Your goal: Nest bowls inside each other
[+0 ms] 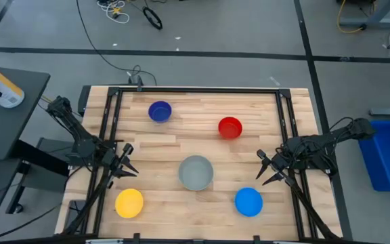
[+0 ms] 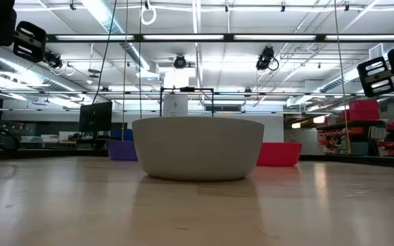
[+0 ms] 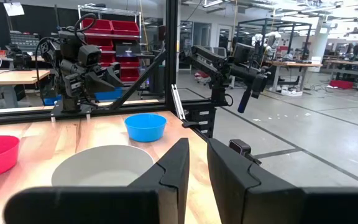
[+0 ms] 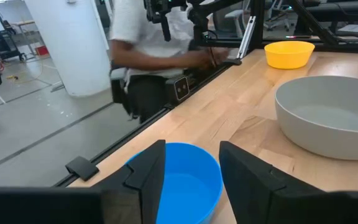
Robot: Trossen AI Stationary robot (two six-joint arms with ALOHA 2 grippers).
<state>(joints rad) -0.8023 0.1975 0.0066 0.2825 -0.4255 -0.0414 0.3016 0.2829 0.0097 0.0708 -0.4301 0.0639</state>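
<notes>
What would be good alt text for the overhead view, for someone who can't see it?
Five bowls sit apart, none nested, on a wooden table: grey bowl in the middle, dark blue bowl and red bowl behind it, yellow bowl and light blue bowl in front. The left gripper and right gripper wait at the sides, holding nothing.

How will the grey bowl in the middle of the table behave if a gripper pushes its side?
The grey bowl looks like smooth plastic on bare wood, so it would probably slide. Its wide, low shape seems unlikely to tip. It is empty, so likely light.
</notes>
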